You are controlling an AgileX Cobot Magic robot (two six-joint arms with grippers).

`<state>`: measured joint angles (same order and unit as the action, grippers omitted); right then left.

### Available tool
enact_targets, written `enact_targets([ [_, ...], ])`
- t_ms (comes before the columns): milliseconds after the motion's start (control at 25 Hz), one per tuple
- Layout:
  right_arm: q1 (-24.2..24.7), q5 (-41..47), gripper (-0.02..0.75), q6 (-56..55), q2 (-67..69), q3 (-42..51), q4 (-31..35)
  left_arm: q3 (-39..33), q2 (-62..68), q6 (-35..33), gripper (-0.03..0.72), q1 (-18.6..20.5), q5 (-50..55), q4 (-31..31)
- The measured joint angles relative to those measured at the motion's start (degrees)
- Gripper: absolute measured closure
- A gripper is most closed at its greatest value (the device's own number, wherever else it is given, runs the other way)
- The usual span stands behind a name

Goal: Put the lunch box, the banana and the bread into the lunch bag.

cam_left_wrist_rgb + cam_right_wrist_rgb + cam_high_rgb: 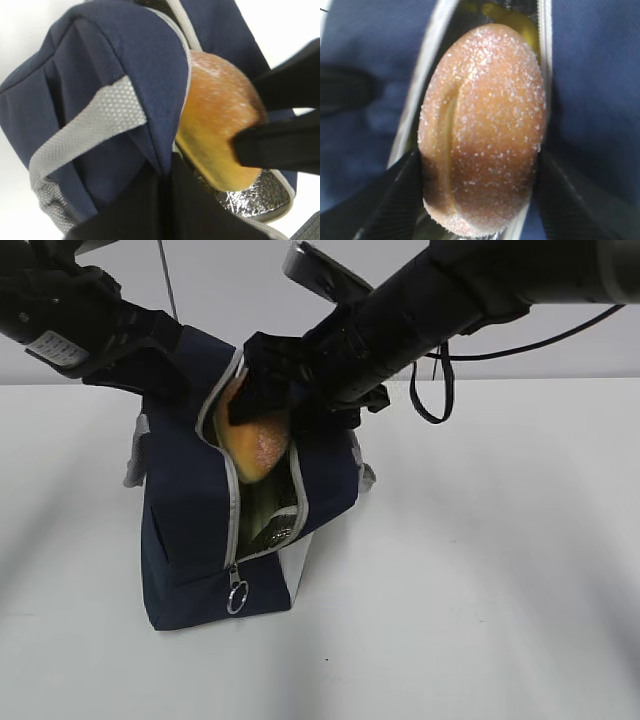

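Note:
The navy lunch bag [185, 530] stands on the white table with its zipper open. My right gripper [262, 405] grips the golden-brown bread [255, 445] and holds it in the bag's mouth; the bread also shows in the right wrist view [482, 130] between the two black fingers, and in the left wrist view [220, 125]. My left gripper [167, 175] is shut on the bag's upper edge [145, 90] beside the grey handle [85, 135], holding the opening apart. Something yellow, likely the banana [512, 17], shows inside behind the bread. The lunch box is hidden.
The zipper's ring pull [237, 596] hangs at the bag's front bottom. Silver foil lining [250, 195] shows inside the opening. A black cable loop [432, 390] hangs from the right arm behind the bag. The white table [480, 570] spreads around the bag.

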<state>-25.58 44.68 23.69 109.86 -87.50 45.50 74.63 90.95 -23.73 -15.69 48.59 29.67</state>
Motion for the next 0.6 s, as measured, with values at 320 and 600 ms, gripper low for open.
enact_targets([
  [320,0.0,5.8,0.087,0.7,4.9,-8.2,-0.4,0.0,0.0,0.0,0.691,0.0,0.0,0.0],
  [600,0.0,10.2,0.087,-3.0,1.4,-11.5,-14.0,0.0,-0.2,0.0,0.691,0.0,0.1,0.0],
])
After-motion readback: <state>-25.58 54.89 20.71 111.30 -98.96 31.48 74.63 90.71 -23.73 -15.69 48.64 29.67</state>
